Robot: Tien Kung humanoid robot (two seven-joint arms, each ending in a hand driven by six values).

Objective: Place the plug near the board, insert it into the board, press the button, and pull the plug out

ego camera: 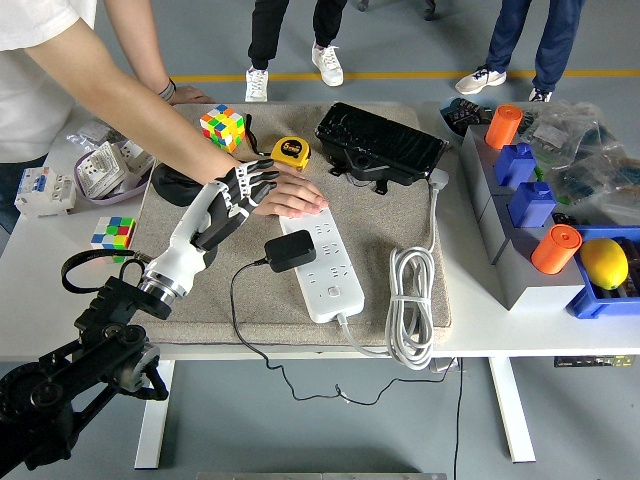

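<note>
The white power strip lies lengthwise on the beige mat. A black plug adapter sits on the strip's left side, its thin black cable trailing off the near table edge; whether it is pushed fully in I cannot tell. My left hand hovers above and left of the plug, fingers spread and holding nothing. It is right beside a person's hand, which lies flat on the far end of the strip. My right arm is out of view.
The strip's coiled white cord lies right of it. Behind stand a black box, a yellow tape measure and a Rubik's cube; another cube lies left. Grey and blue bins line the right side.
</note>
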